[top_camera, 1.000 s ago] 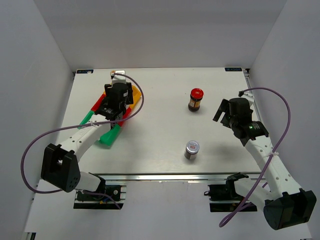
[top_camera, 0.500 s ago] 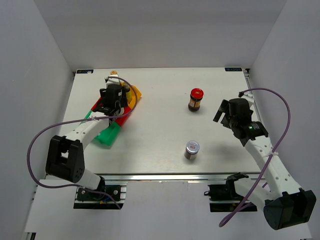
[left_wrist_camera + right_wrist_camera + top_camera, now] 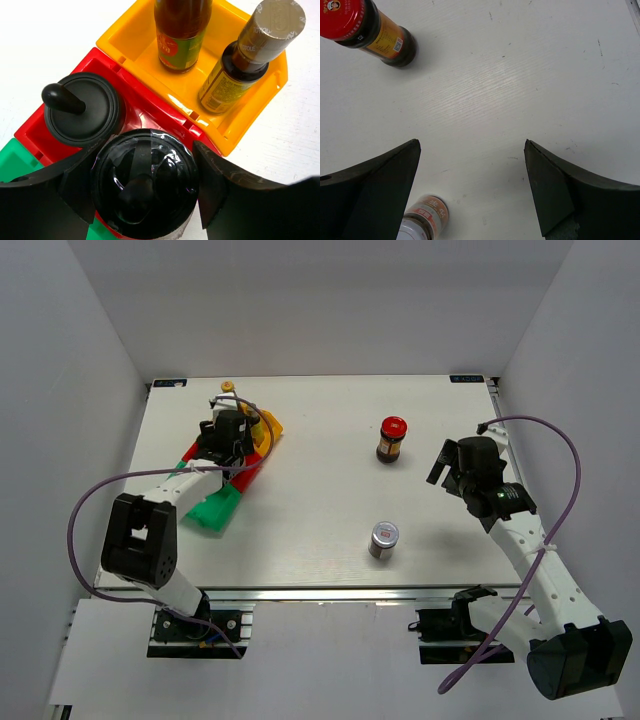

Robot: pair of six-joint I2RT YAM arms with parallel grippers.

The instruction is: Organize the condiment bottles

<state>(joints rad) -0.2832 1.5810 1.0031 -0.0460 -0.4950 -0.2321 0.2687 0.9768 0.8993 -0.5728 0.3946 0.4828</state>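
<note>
The step in hand looks like setting a black-capped shaker (image 3: 145, 197) into the red tray (image 3: 150, 111): the left gripper (image 3: 145, 162) is clamped on it, 1 finger pressed to each side of its glossy, film-wrapped cap, and it hangs at the lower middle of the left wrist view, over the near end of that tray. Whether its base has touched the tray floor cannot be told. Just beside it, up and to the left, a 2nd black-capped shaker (image 3: 81, 107) with a knobbed lid already stands in the red tray. In the yellow tray (image 3: 131, 31), at the top of that view, stand 2 slim sauce bottles, 1 with a green label (image 3: 181, 35) and 1 with a dull metallic cap (image 3: 250, 55); a corner of the green tray (image 3: 12, 160) shows at lower left. The next move probably calls for lowering the shaker straight down without knocking its neighbour, then releasing. The right gripper (image 3: 471, 145) hovers with its jaws spread wide and nothing between them, right of centre in the top view. On the bare table (image 3: 320, 490) 2 jars wait unsorted and well apart: the red-capped dark jar (image 3: 392, 439) above centre and the silver-lidded jar (image 3: 383, 539) below it.
</note>
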